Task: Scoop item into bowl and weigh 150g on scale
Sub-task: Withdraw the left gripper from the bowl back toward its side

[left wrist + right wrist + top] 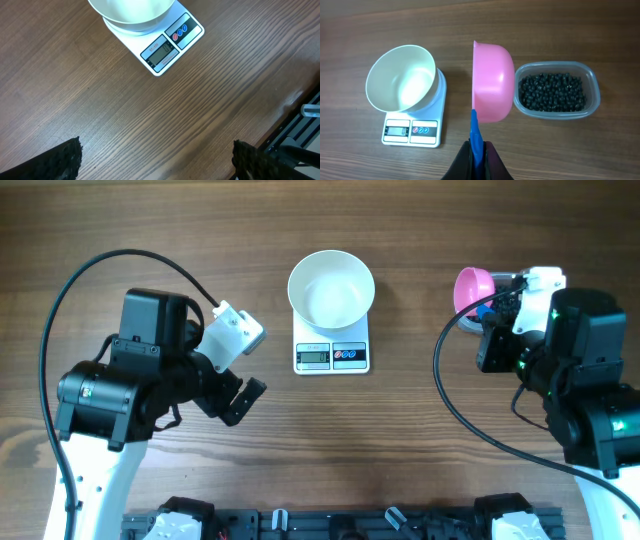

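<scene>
The empty white bowl sits on the white scale at the table's middle back. My right gripper is shut on the blue handle of a pink scoop, which hangs on its side and empty between the scale and a clear plastic tub. The item, a heap of small black beads, lies in that tub. My left gripper is open over bare wood, left of and nearer than the scale.
A black metal rail runs along the table's near edge. Black cables loop above both arms. In the overhead view the right arm covers most of the tub.
</scene>
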